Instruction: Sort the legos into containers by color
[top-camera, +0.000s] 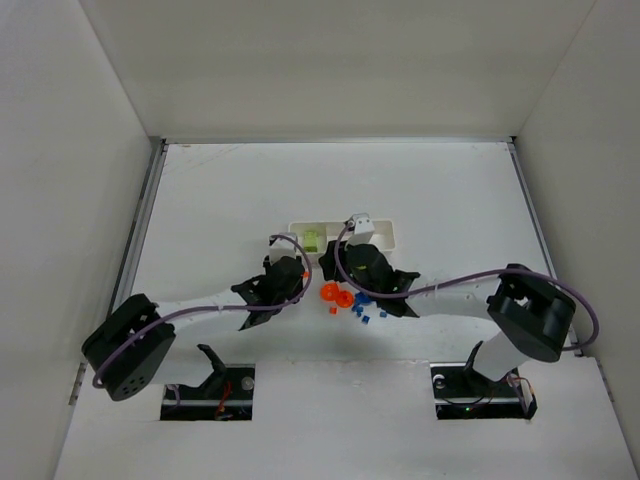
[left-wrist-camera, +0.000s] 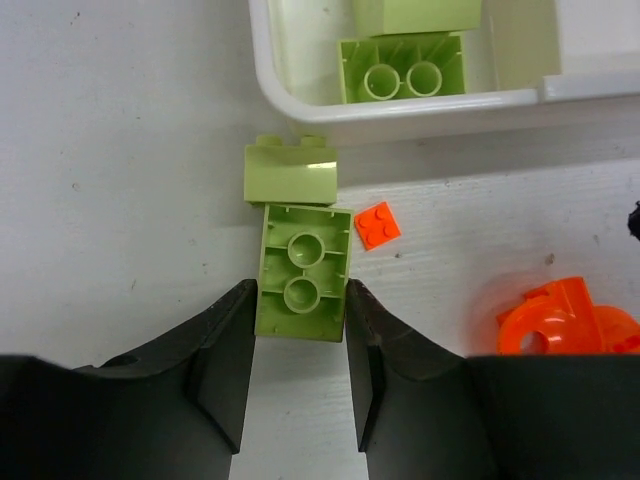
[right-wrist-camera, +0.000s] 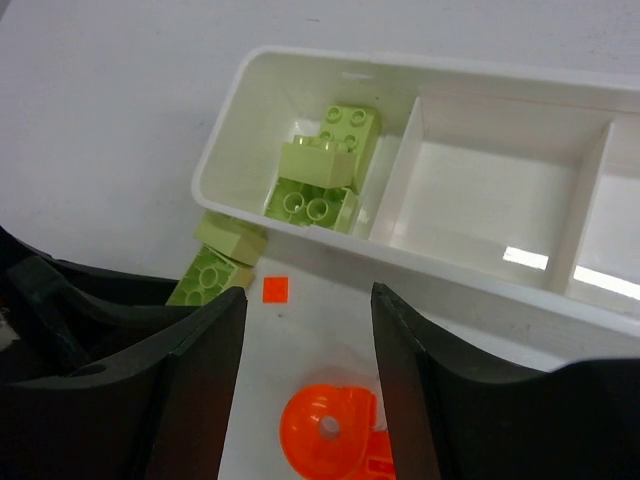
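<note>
Beside the tray (left-wrist-camera: 400, 108), left hand (left-wrist-camera: 300, 300) pinches a lime brick (left-wrist-camera: 302, 270); right hand (right-wrist-camera: 308, 295) stands wide.

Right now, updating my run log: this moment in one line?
left gripper: shut on lime brick, on table | right gripper: open, empty, near orange piece | tray: lime legos in end compartment

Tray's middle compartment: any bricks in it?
No, the middle compartment is bare; the lime green bricks lie in the end compartment beside it.
</note>
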